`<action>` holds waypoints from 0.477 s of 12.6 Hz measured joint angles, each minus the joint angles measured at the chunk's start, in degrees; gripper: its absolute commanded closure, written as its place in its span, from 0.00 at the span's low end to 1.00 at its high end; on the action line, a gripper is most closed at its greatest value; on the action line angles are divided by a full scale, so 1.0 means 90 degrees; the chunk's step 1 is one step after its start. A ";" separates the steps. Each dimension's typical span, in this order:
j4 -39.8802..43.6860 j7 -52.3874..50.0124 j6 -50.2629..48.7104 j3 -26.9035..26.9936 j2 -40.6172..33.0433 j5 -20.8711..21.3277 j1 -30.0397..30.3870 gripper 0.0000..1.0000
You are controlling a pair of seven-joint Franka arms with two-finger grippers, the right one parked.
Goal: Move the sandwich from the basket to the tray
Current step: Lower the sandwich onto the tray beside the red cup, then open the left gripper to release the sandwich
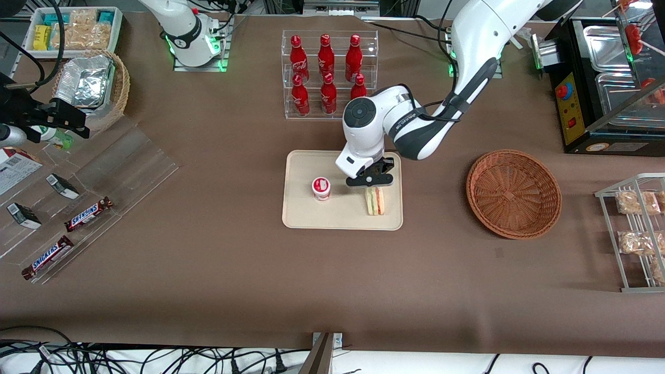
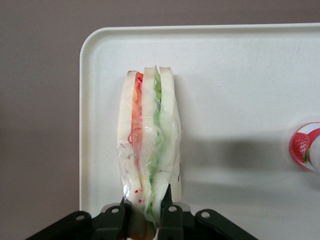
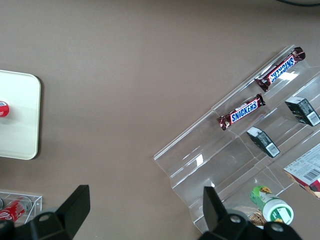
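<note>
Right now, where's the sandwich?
The sandwich stands on the tray, beside the small red-lidded cup and nearer the empty basket, with the gripper closed on its end.

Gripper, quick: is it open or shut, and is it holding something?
Gripper: shut on the sandwich, over the tray.

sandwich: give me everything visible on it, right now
The sandwich is a wedge in crinkled clear wrap: three pale bread slices standing on edge, with an orange-red filling layer and a green one between them. It stands on the cream tray, close to the rim at the working arm's end and beside the strawberry-lidded cup. The gripper is shut on one end, fingers pinching wrap and bread. The basket sits empty.
</note>
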 measured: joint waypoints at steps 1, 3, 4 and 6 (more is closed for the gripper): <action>0.0002 -0.0002 0.0010 0.0003 0.0000 0.0000 0.0000 0.31; 0.0007 -0.0006 0.0025 0.0003 0.0000 0.0000 0.0000 0.00; 0.0016 -0.0013 0.0026 0.0003 0.0000 0.0000 0.0000 0.00; 0.0073 -0.0042 0.0026 0.0003 -0.0003 0.0000 0.0005 0.00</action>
